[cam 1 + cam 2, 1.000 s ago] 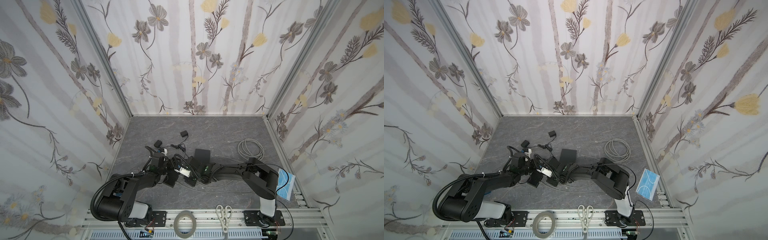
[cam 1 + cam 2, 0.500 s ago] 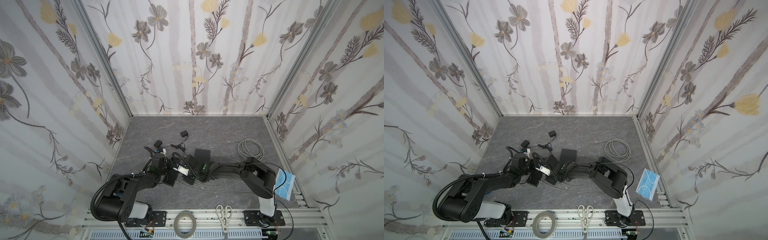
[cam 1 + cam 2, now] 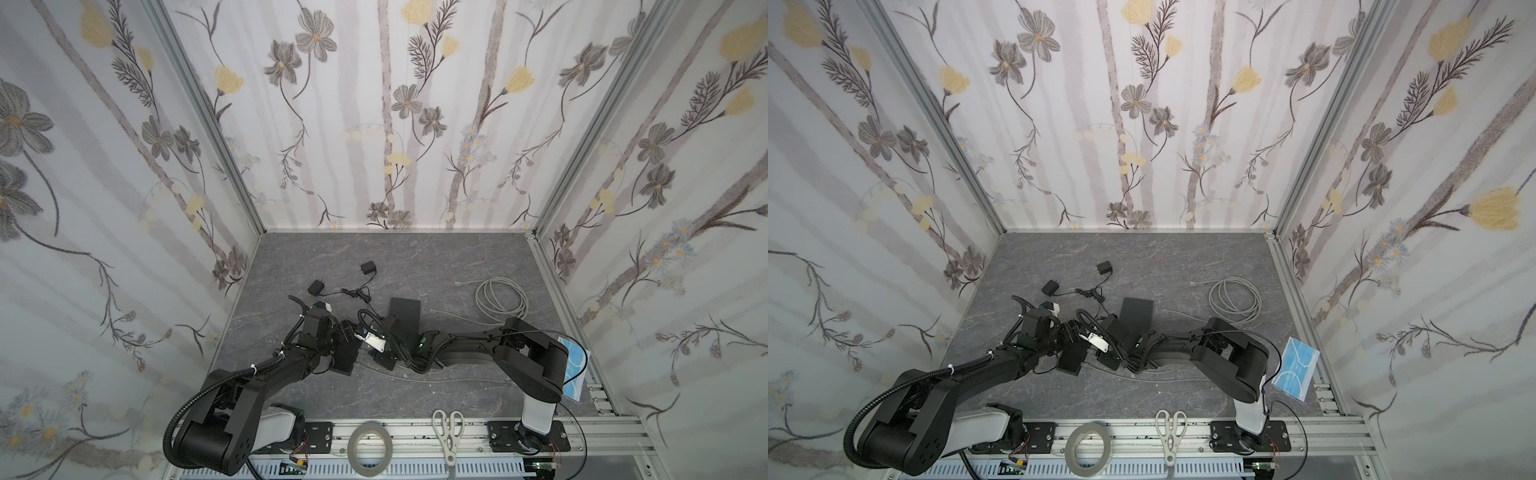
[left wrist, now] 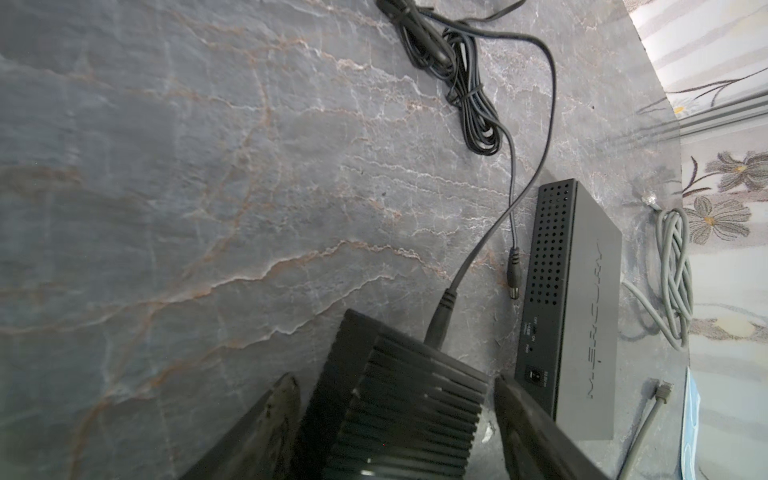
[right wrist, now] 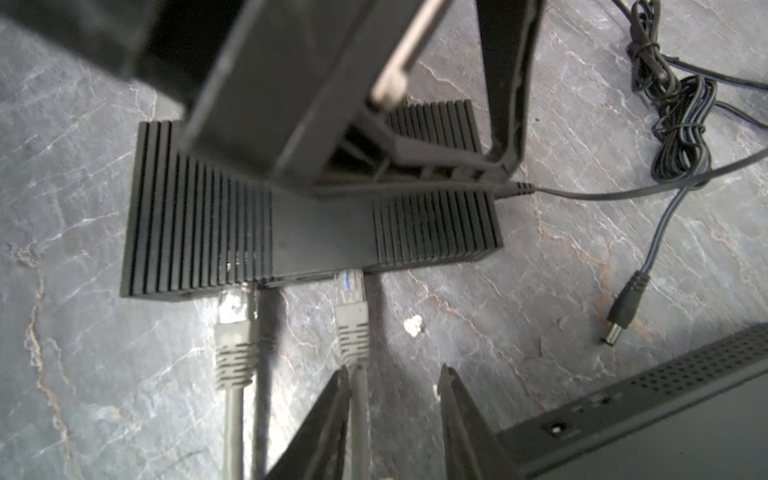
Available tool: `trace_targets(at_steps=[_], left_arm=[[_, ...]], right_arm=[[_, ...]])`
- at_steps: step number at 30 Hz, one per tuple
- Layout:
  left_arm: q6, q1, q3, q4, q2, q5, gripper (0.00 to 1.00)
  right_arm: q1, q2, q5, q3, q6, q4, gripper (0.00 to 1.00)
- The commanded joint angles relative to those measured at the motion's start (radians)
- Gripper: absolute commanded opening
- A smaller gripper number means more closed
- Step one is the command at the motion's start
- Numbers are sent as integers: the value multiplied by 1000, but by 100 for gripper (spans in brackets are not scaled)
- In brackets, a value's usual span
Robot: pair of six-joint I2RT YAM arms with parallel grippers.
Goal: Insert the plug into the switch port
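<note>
Grey marbled tabletop point(image 5: 561, 257) carries the ribbed switch point(image 5: 199, 208), clasped across its body by the left gripper point(image 4: 395, 386). The plug point(image 5: 351, 309) sits nose-in at a port. The right gripper point(image 5: 392, 382) stands parted, the cable point(image 5: 359, 415) brushing one finger. I'd judge the plug light, rigid and brittle-clipped: pinch its boot, not the springy cable.

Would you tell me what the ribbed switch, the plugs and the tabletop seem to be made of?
Ribbed switch: probably moulded plastic, matte black, given its fine ribs. Plugs: clear hard plastic tips, grey rubbery-looking ribbed boots. Tabletop: grey stone look with pale and rusty veins; real stone or laminate, I cannot tell.
</note>
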Motion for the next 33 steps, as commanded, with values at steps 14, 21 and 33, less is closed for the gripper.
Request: trace_targets(at_steps=[14, 21, 33], left_arm=[[-13, 1, -2, -92, 38, -7, 76], [-11, 0, 3, -91, 47, -1, 76], [-11, 2, 6, -91, 53, 11, 76]], right_arm=[[8, 60, -38, 80, -33, -12, 38], [6, 75, -64, 106, -53, -35, 38], [6, 109, -75, 99, -42, -34, 34]])
